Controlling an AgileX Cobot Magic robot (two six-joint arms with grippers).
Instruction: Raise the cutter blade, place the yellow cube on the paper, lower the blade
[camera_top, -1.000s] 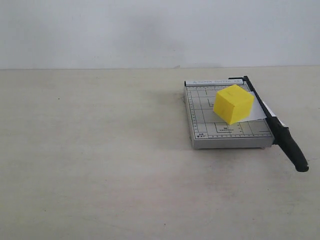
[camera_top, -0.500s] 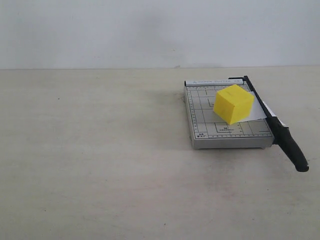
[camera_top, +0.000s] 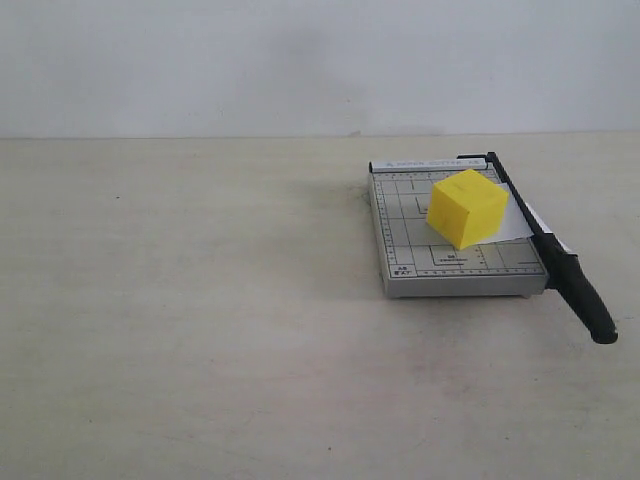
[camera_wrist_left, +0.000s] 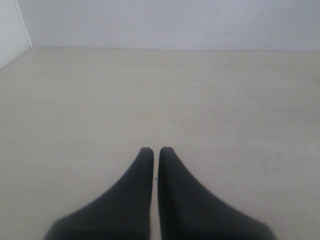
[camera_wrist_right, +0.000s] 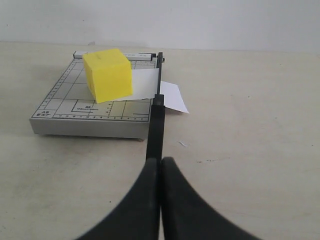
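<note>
Exterior view: the board (camera_top: 405, 240) sits on the right side of the table (camera_top: 200, 300), closer to the far edge than the near one. The cube (camera_top: 466, 208) is on top of it, turned a bit off-square to the grid, and its right part seems to rest on the paper (camera_top: 512, 222). The blade (camera_top: 540, 232) is down flat along the board's right edge, across the paper, with the fat handle (camera_top: 590, 305) hanging out past the board's near edge. Nothing of the robot shows here. Looks to me like all three steps are done.

Left wrist view: the left tool (camera_wrist_left: 155, 152) is closed with only a hairline gap and holds nothing. Just bare table in front of it.

Right wrist view: the right tool (camera_wrist_right: 160, 164) is also pinched closed and empty, pointing along the line of the blade, handle end nearest it. A corner of paper pokes out on the far side of the blade.

Handling-wise, my guess:
- The cube is probably light, stiff plastic with smooth faces, so squeeze two opposite flat faces and turn the wrist to match its angle.
- The blade is rigid and hinged at the far end, so take it by the overhanging handle.
- The paper is thin and floppy, and would likely slide if nudged.
</note>
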